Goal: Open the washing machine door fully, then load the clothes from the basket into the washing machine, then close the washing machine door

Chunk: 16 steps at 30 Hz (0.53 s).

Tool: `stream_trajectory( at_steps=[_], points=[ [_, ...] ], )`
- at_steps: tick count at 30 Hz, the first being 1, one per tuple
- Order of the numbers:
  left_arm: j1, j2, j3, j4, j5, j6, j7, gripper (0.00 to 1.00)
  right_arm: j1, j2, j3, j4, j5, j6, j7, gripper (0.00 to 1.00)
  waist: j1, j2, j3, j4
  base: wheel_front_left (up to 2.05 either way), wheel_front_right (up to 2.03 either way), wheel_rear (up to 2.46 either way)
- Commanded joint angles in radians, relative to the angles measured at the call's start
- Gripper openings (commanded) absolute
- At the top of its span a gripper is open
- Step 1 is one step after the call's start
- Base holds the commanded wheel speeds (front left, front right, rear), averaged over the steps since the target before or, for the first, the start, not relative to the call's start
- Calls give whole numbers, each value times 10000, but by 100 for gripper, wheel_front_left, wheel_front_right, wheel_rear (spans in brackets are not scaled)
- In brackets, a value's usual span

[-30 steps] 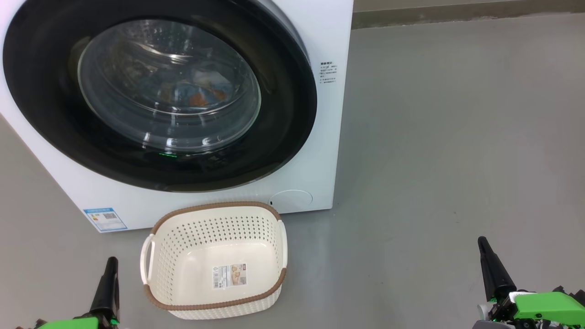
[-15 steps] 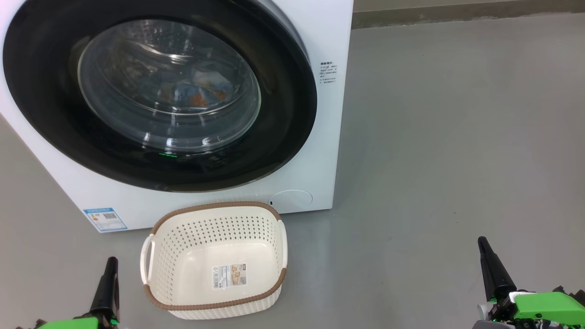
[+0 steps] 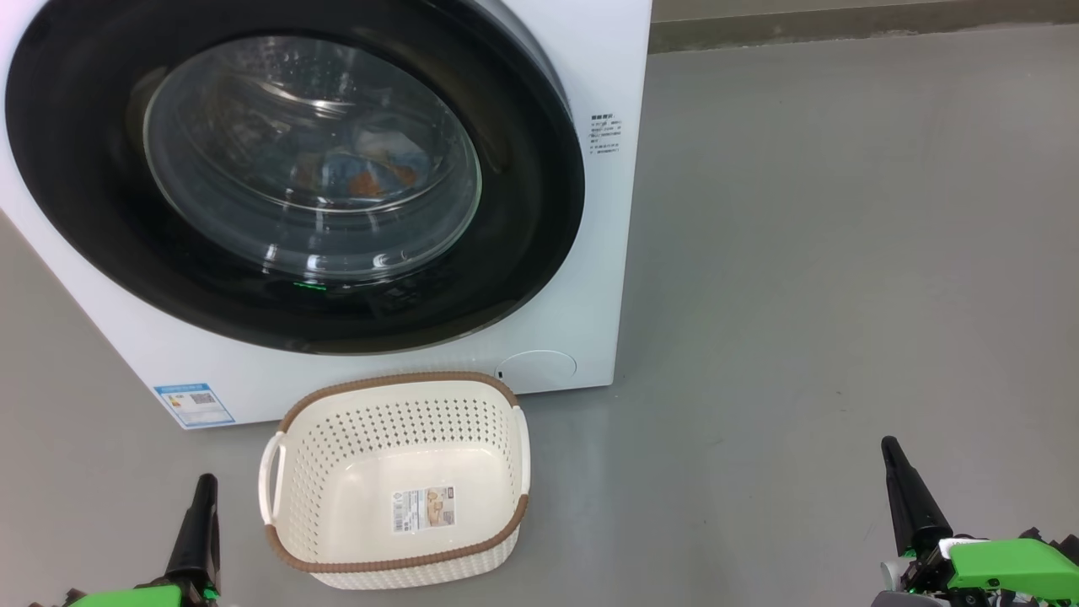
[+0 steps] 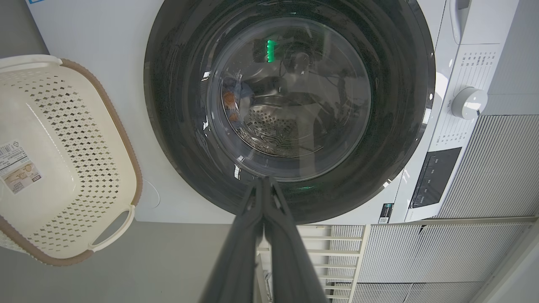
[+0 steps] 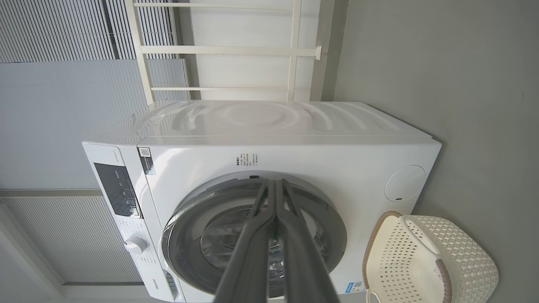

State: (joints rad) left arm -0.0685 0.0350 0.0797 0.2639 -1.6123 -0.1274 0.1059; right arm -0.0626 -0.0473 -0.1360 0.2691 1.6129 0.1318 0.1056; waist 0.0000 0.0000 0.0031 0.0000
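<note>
The white washing machine (image 3: 590, 76) stands on the floor with its round black door (image 3: 539, 211) shut flat against the front. Through the glass bowl the clothes (image 3: 371, 173) show as blue, white and orange fabric inside the drum. The cream basket (image 3: 396, 480) with a brown rim sits on the floor just in front of the machine, holding nothing but a label sticker. My left gripper (image 3: 205, 482) is shut, low at the basket's left. My right gripper (image 3: 888, 445) is shut too, far right of the basket. Both wrist views show the fingers (image 4: 263, 185) pressed together, pointing at the door (image 5: 252, 235).
Grey floor (image 3: 843, 253) stretches wide to the right of the machine. A round flap (image 3: 539, 368) and a blue energy sticker (image 3: 194, 405) mark the machine's lower front. The control panel with a white knob (image 4: 469, 102) and slatted walls appear in the wrist views.
</note>
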Motion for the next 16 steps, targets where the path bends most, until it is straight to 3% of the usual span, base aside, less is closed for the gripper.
stream_trajectory(
  at_steps=[1,16],
  points=[
    [-395,159,343,-190,39,-33,74,0,-454,-37,222,-244,-44,-11,77,0,0,0,0,0,0,0,0],
    [-395,157,345,-190,41,-33,76,0,-454,-35,219,-244,-46,-11,79,0,0,0,0,0,0,0,0]
  ],
)
